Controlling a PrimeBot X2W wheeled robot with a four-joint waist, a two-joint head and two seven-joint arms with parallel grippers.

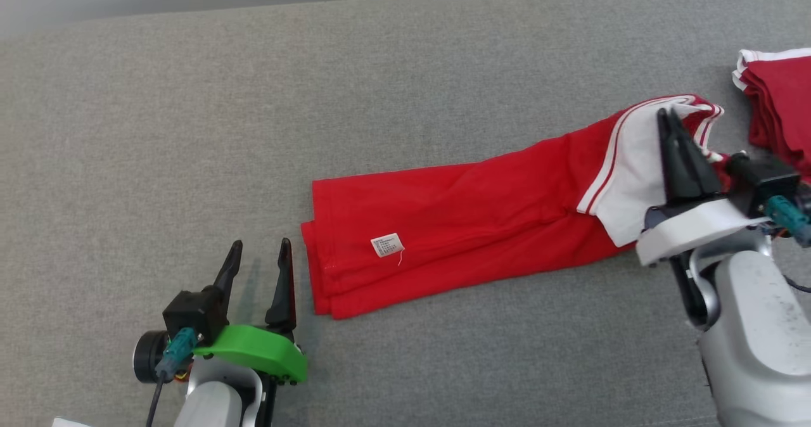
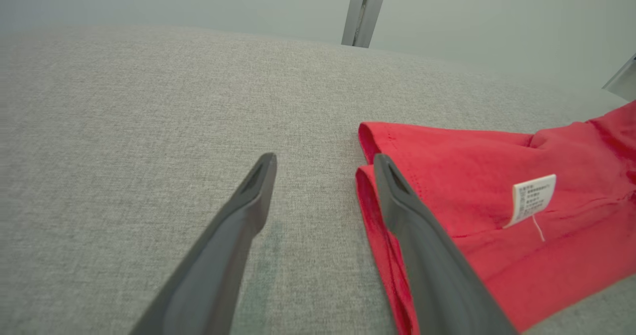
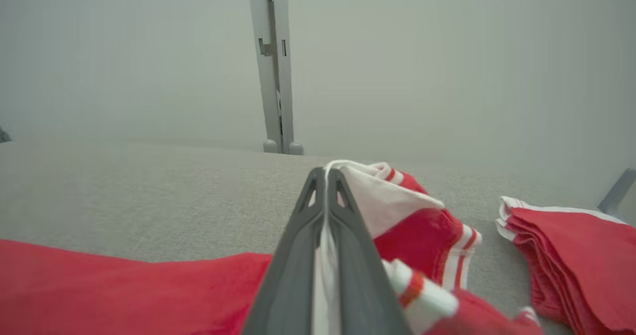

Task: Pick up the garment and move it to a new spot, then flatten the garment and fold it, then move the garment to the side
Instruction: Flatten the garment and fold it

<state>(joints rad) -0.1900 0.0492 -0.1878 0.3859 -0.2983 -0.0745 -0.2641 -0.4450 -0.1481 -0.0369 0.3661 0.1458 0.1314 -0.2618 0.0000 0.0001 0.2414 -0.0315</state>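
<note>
The red garment lies folded into a long strip on the grey worktop, running from the middle toward the right edge and slanting away at its right end. Its left end is a stack of hemmed layers; a small white label sits on top near that end, its print too small to read. The right end turns into a white part trimmed with red and white stripes, bunched and raised off the cloth.

The right gripper is closed on that white part. In the right wrist view its 2 fingers are pressed together with a thin white edge of cloth pinched between them up to the tips. The gripper and its pale forearm hide the near side of the garment's right end.

The left gripper stands wide apart and holds nothing, low over the worktop just beside the garment's left end. In the left wrist view its right finger overlaps the hem, so contact cannot be told there; the head view shows a narrow grey gap.

A pile of red clothes with white edging lies at the right edge, cut off by the frame. A grey post stands beyond the far edge.
</note>
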